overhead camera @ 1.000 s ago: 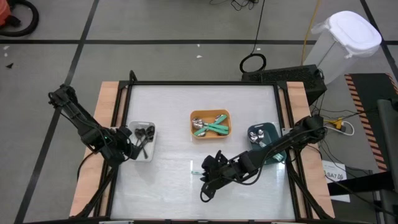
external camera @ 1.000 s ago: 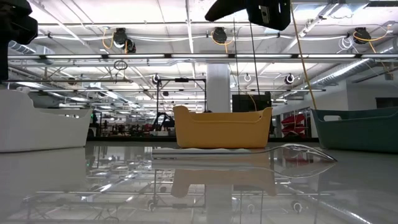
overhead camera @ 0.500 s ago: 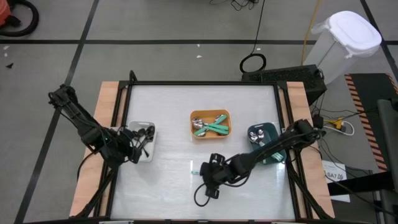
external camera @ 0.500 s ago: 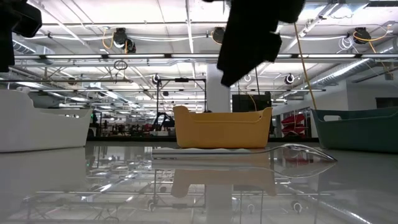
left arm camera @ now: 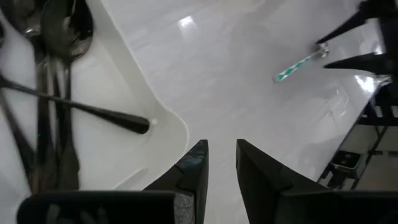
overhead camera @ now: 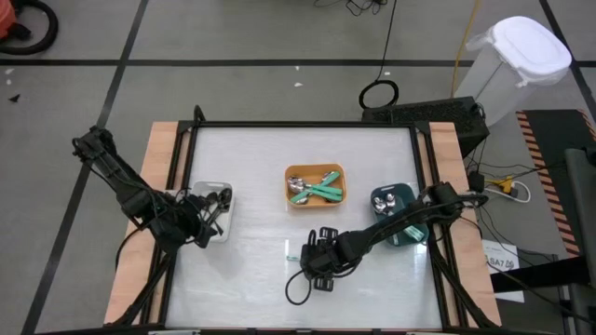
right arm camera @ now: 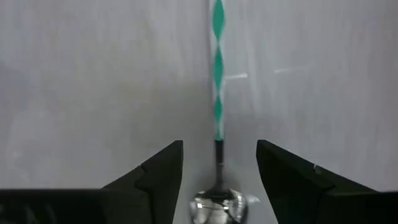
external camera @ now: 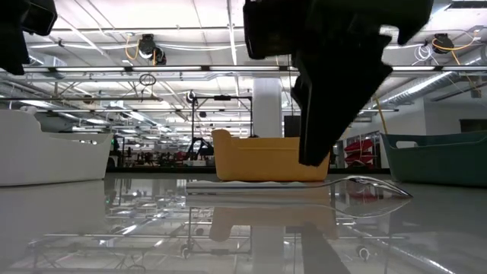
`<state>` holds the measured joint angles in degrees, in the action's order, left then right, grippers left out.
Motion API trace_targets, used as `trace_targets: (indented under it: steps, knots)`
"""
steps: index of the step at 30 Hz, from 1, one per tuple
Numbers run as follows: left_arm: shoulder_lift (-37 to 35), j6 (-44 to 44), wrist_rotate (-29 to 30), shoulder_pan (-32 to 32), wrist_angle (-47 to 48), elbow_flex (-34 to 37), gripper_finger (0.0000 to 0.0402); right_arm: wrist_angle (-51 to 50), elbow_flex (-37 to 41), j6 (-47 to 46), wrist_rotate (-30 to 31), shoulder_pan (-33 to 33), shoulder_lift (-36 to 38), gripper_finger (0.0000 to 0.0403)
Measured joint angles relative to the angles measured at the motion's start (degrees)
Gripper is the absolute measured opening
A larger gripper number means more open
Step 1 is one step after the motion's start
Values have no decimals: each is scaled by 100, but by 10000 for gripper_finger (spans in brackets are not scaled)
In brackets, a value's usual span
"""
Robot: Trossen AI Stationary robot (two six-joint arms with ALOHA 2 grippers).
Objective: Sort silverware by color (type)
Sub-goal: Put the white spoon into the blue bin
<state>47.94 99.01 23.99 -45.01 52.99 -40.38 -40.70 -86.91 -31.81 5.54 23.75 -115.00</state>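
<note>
High view: the orange bin (overhead camera: pixel 315 185) holds green-handled spoons (overhead camera: pixel 321 191); the white bin (overhead camera: pixel 212 211) holds black spoons (overhead camera: pixel 217 198); the teal bin (overhead camera: pixel 396 212) holds silver ones.
Low view: one spoon (external camera: pixel 358 184) lies on the counter (external camera: pixel 114 228).
Left wrist view: the left gripper (left arm camera: pixel 219 163) is narrow, beside the white bin.
Right wrist view: the right gripper (right arm camera: pixel 219 167) is wide, around a green-striped spoon (right arm camera: pixel 217 93).

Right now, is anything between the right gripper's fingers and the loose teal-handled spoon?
Nothing: in the right wrist view the right gripper is open and straddles the spoon on bare tabletop.
</note>
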Motion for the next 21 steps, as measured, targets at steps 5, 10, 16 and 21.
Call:
trace_targets:
  steps: [5,10,16,21]
  knots:
    - [0,-27,121,0,-84,0,82,-125,-2,14,15,-89,-101,197]
    - [0,-32,174,0,-109,0,82,-65,74,50,-128,-201,-297,196]
    - [3,-94,216,0,-142,0,82,-59,42,181,-599,-256,-567,180]
    - [5,-147,289,0,-240,0,82,-35,52,53,-592,-253,-640,120]
